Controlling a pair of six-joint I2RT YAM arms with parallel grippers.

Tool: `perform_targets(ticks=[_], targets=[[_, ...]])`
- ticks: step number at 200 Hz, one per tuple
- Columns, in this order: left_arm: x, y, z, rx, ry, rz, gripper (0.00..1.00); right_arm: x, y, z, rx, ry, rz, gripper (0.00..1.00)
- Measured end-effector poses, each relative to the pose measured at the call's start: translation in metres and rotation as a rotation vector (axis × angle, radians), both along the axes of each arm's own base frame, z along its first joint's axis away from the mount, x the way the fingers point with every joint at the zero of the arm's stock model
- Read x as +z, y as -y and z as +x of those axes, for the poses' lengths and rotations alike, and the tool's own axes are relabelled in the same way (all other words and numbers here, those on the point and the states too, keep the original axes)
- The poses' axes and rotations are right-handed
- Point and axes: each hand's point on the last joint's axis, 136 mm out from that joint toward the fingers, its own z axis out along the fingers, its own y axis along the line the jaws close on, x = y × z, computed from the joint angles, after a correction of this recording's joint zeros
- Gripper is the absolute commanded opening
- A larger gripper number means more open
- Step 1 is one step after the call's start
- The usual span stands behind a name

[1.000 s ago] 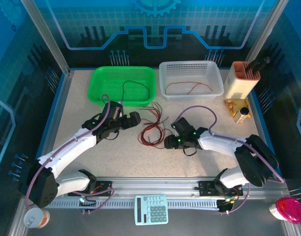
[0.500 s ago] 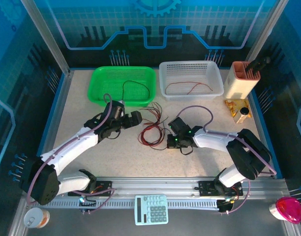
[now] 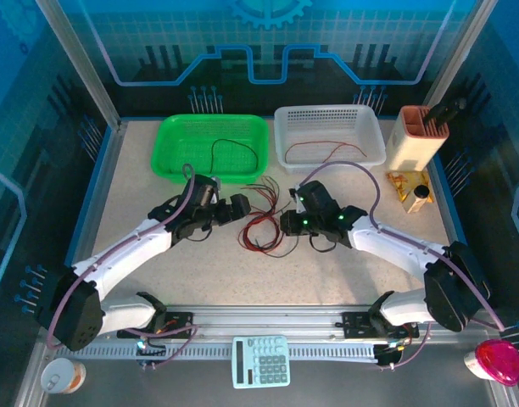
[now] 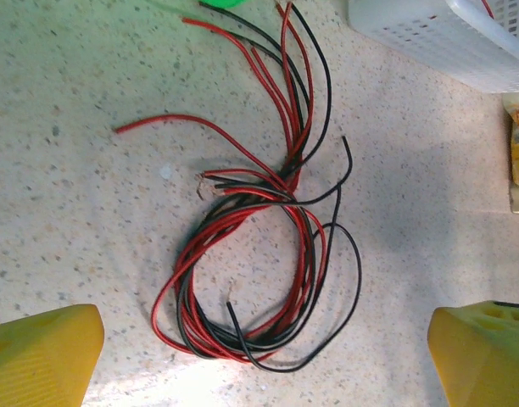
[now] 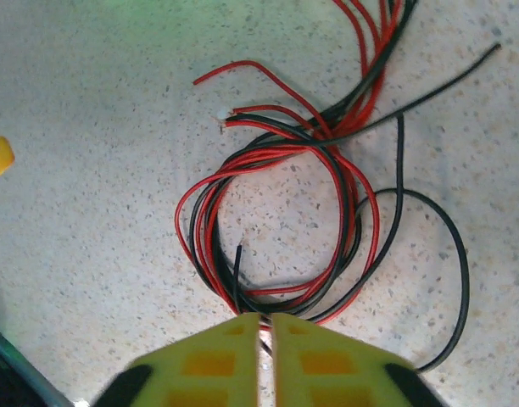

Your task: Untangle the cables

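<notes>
The cables (image 3: 261,227) lie in a loose tangle on the speckled table (image 3: 158,203), near its middle and between the two grippers. In the left wrist view the cables (image 4: 259,254) form a rough coil of red and black strands, with several free ends fanning up and away toward the baskets. One black strand loops wider than the rest on the coil's outer side.

The left gripper (image 3: 245,206) sits just beside the tangle. Its jaws are spread wide, the yellow tips at either side of the left gripper (image 4: 259,360), and the coil's near edge lies on the table between and just beyond them, not touched.

The right gripper (image 3: 285,223) is at the opposite side. In its own camera the right gripper (image 5: 265,356) has its jaws pressed together, right at the near rim of the cables (image 5: 276,229). A strand may be nipped between them, but that is hard to tell.

Farther back, the green basket (image 3: 169,127) holds a dark strand (image 3: 234,153), and the white basket (image 3: 374,140) holds a red strand (image 3: 323,151).
</notes>
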Motion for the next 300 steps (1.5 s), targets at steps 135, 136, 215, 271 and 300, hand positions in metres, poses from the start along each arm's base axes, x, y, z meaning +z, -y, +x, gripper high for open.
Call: perform_targets(ticks=[135, 136, 215, 271, 300], targets=[[0.013, -0.046, 0.014, 0.154, 0.003, -0.016, 0.99, -0.081, -0.041, -0.040, 0.438, 0.032, -0.447, 0.45], [0.014, -0.046, 0.014, 0.156, 0.004, -0.017, 0.99, -0.082, -0.042, -0.040, 0.441, 0.032, -0.449, 0.45], [0.025, -0.065, 0.018, 0.210, 0.030, -0.036, 0.99, -0.094, -0.032, -0.049, 0.457, 0.023, -0.512, 0.43], [0.025, -0.064, 0.017, 0.206, 0.028, -0.041, 0.99, -0.105, -0.028, -0.049, 0.454, 0.012, -0.539, 0.40], [0.025, -0.063, 0.017, 0.204, 0.025, -0.045, 0.99, -0.107, -0.031, -0.045, 0.456, 0.024, -0.556, 0.23]])
